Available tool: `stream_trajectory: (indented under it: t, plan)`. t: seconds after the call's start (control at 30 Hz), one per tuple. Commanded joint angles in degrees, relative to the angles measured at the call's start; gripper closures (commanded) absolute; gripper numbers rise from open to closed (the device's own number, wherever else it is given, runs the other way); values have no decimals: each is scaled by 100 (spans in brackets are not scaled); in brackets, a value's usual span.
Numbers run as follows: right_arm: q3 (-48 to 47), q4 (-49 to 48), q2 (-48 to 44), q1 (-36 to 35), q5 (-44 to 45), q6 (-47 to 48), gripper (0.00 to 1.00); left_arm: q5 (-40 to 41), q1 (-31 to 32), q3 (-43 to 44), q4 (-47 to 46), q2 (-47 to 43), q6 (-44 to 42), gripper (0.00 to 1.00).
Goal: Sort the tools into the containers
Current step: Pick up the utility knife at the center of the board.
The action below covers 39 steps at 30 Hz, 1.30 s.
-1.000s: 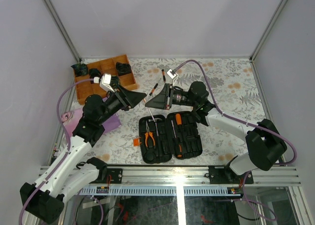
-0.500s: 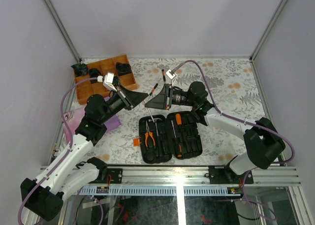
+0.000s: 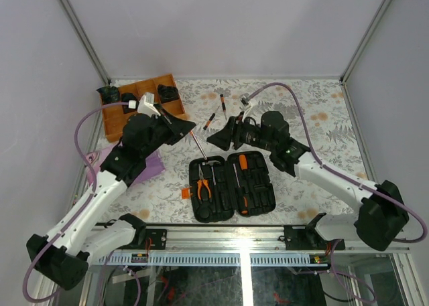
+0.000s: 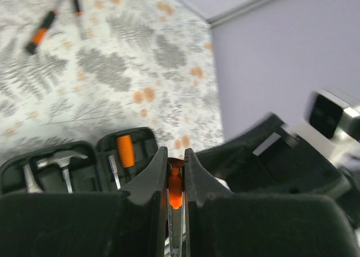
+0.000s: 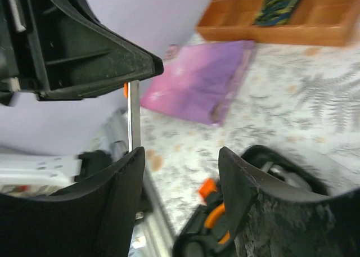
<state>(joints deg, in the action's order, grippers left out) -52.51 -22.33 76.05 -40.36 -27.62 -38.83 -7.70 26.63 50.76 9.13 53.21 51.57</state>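
Note:
My left gripper (image 3: pixel 188 126) is shut on the orange handle of a thin screwdriver (image 3: pixel 198 145). Its steel shaft slants down toward the open black tool case (image 3: pixel 258 187). In the left wrist view the jaws (image 4: pixel 175 153) pinch the orange handle (image 4: pixel 175 186). My right gripper (image 3: pixel 214 138) is open and empty, just right of the shaft, which shows in the right wrist view (image 5: pixel 134 115) by my left finger. The case holds orange pliers (image 3: pixel 203 185), a hammer (image 4: pixel 63 158) and an orange-handled screwdriver (image 3: pixel 243 164). Two small drivers (image 3: pixel 209 122) (image 3: pixel 222 100) lie loose behind.
An orange-brown wooden divided tray (image 3: pixel 115 122) with dark items stands at the back left. A purple cloth (image 5: pixel 202 77) lies under my left arm. The case's orange tab (image 3: pixel 187 193) sticks out on its left side. Metal rails run along the near edge.
My right gripper has let go of the screwdriver and drawn back to the right, jaws open. My left gripper keeps the screwdriver and has shifted slightly back and left.

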Motion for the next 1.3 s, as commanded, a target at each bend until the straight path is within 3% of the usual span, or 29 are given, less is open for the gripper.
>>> stream_trajectory:
  t: [0.0, 0.17, 0.47, 0.7, 0.97, 1.07, 1.27]
  plan:
    - [-298, 1141, -391, -712, 2164, 1708, 38, 1224, 165, 652, 1762, 623, 124, 100]
    - [-463, 1300, -197, -1820, 3859, 2977, 38, 1806, 331, 925, 2439, 1120, 478, 100]
    - [-279, 454, 416, -2650, 5011, 4110, 38, 2268, 466, 1103, 2956, 1450, 818, 100]
    - [-206, -228, 880, -2949, 5236, 4608, 39, 2295, 466, 1100, 2998, 1495, 903, 100]
    - [-556, -171, 1455, -3123, 5699, 4931, 45, 2280, 470, 1094, 2996, 1527, 942, 100]
    - [-631, -153, 1602, -3136, 5882, 4999, 52, 2258, 466, 1076, 2988, 1526, 951, 100]
    - [-687, -154, 1663, -3158, 5969, 5048, 77, 2185, 466, 1050, 2967, 1533, 902, 100]
